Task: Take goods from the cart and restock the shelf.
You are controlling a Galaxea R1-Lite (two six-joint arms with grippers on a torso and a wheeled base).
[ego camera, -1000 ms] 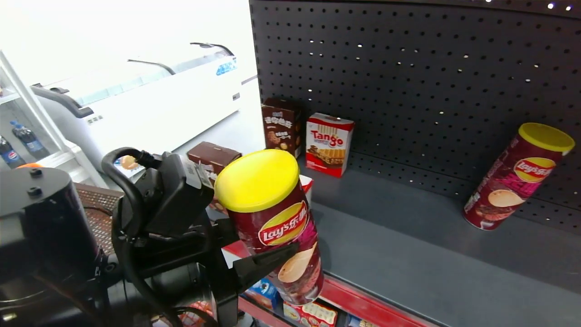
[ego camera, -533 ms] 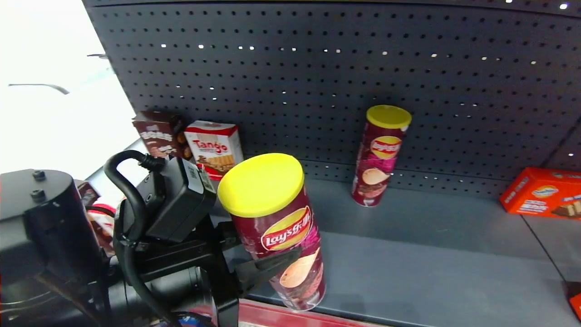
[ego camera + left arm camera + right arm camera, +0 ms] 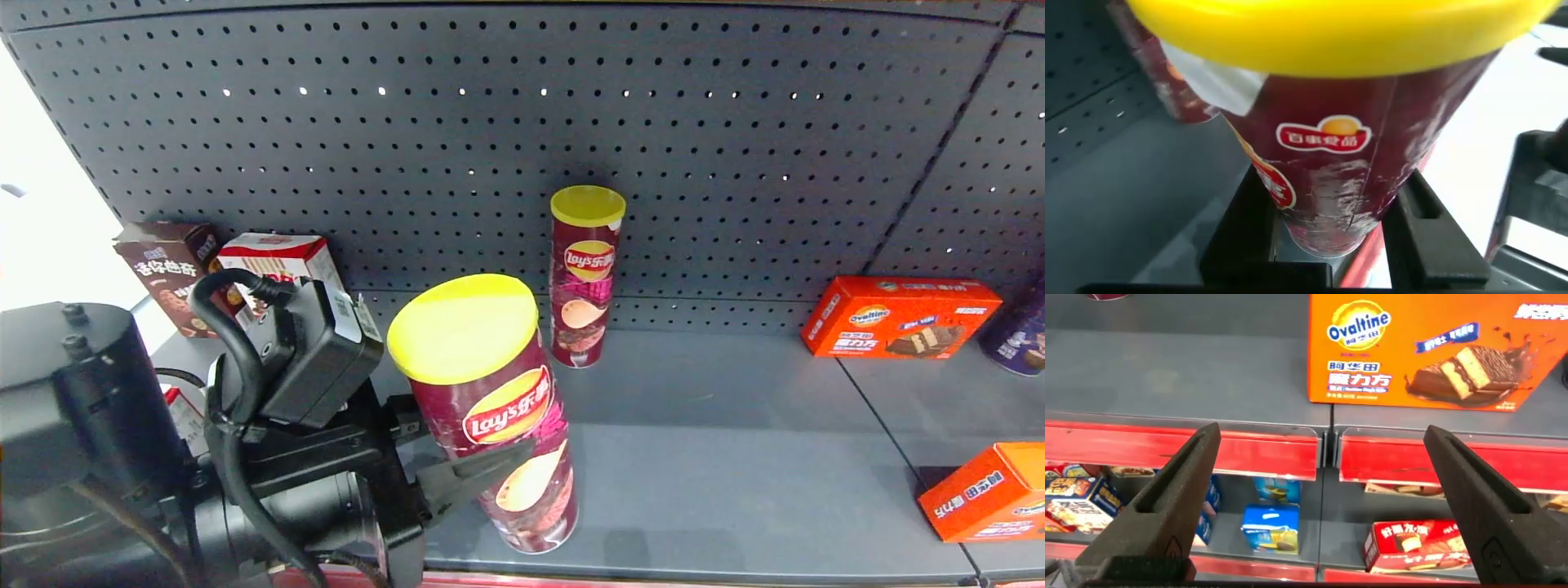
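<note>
Two-sided clamp by the left gripper (image 3: 510, 457) (image 3: 1331, 245) on the lower body of the held chip can (image 3: 486, 400) (image 3: 1331, 147), black fingers (image 3: 1234, 241) pressed to either flank. Held upright with a slight lean, long axis near vertical, yellow lid up and base down, low over the front edge of the shelf (image 3: 735, 457); impossible to tell whether the base touches. Farther back, standing upright against the pegboard wall (image 3: 653, 122), a second chip can (image 3: 584, 282), lid up as well, well apart from the held one. Two such cans in all. To the left, at the back, one brown box (image 3: 159, 261) and one white-and-red box (image 3: 282, 255) side by side. To the right, two orange boxes: the back orange box (image 3: 898, 317) lying flat by the pegboard, the front orange box (image 3: 984, 490) (image 3: 1437, 347) near the shelf's lip. At the far right edge, part of a purple pack (image 3: 1016, 339) (too cut off to name). Below and in front of that lip, the right gripper (image 3: 1323, 514), prongs wide apart, holding nothing. Past it, on the lower tier, a blue pack (image 3: 1278, 527) and a red box (image 3: 1413, 543)
</note>
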